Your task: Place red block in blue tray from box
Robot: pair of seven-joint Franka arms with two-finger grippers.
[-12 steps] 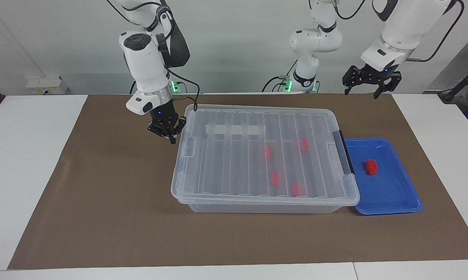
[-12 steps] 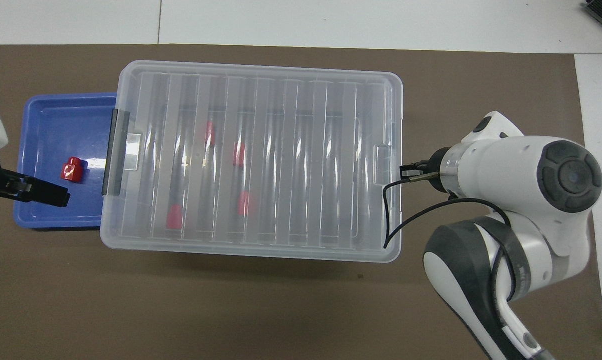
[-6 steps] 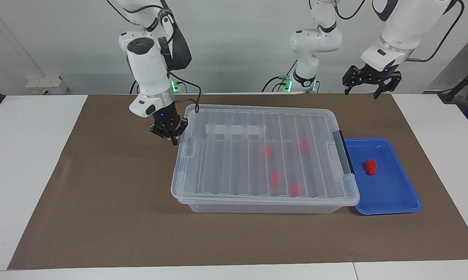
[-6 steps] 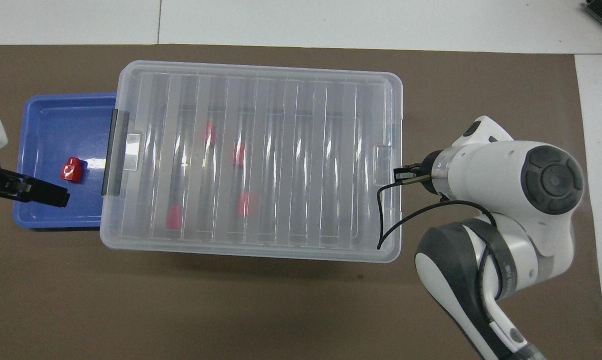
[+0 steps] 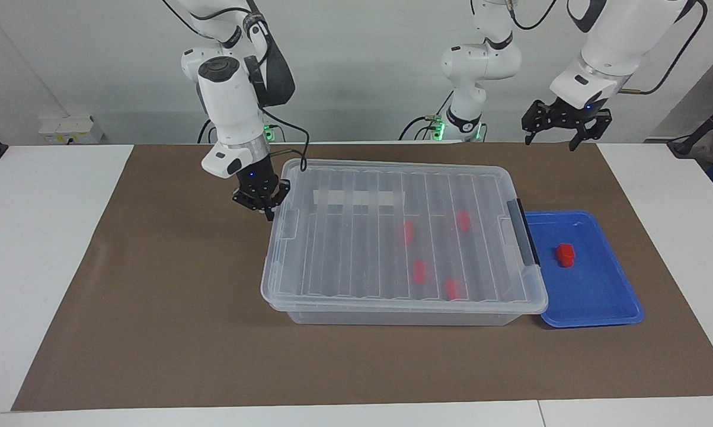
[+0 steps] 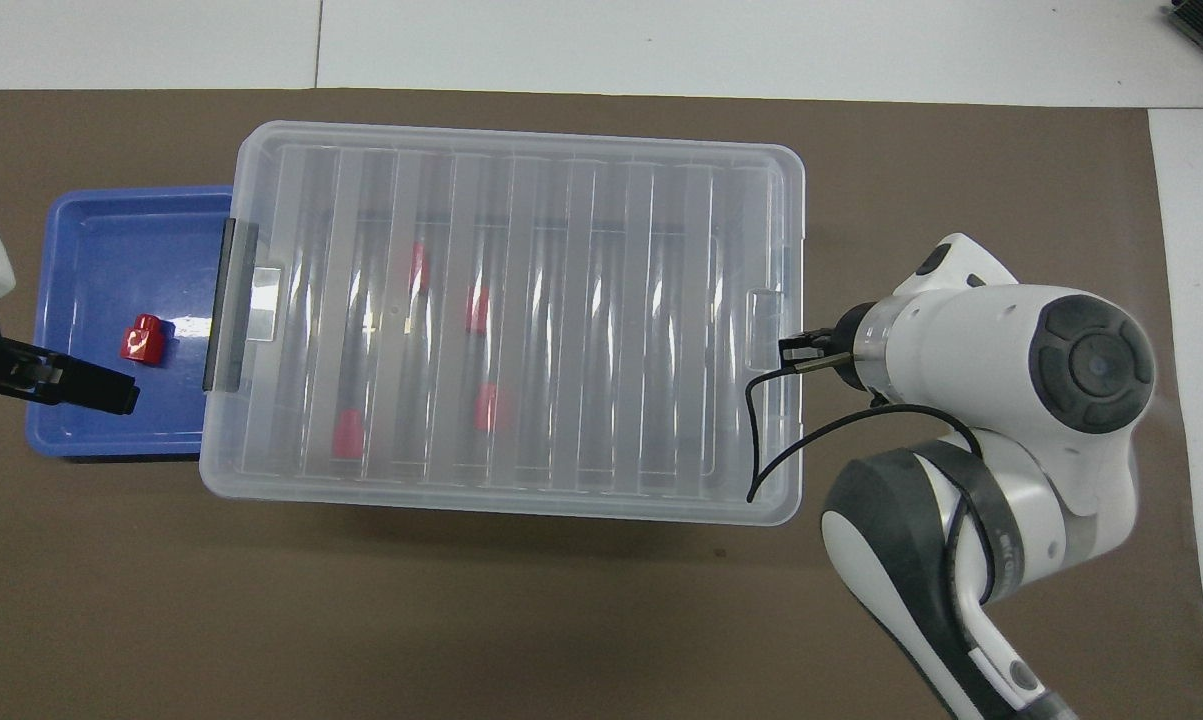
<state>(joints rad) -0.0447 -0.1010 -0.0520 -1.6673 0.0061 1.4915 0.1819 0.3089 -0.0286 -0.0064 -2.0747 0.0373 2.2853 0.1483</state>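
The right gripper (image 5: 266, 209), jaws pressed together and holding nothing, has drifted over the last second toward the large clear plastic box with the ribbed lid (image 5: 392, 237). It now hangs just beside the lid's clip tab, at the box's 9 o'clock in the facing view, and whether it touches cannot be told.

One small bright red plastic block (image 5: 565, 254) already lies in the shallow blue plastic tray (image 5: 593, 296), which sits against the box's 3 o'clock end on the tabletop. Four more red blocks (image 5: 419, 270) show blurred through the closed lid.

The left gripper (image 5: 560, 133), jaws spread and empty, waits high over the tabletop's brown mat (image 5: 154, 296) at the tray's 12 o'clock, unmoved.

The placing looks done, and the right arm's approach suggests it is tending to the lid.
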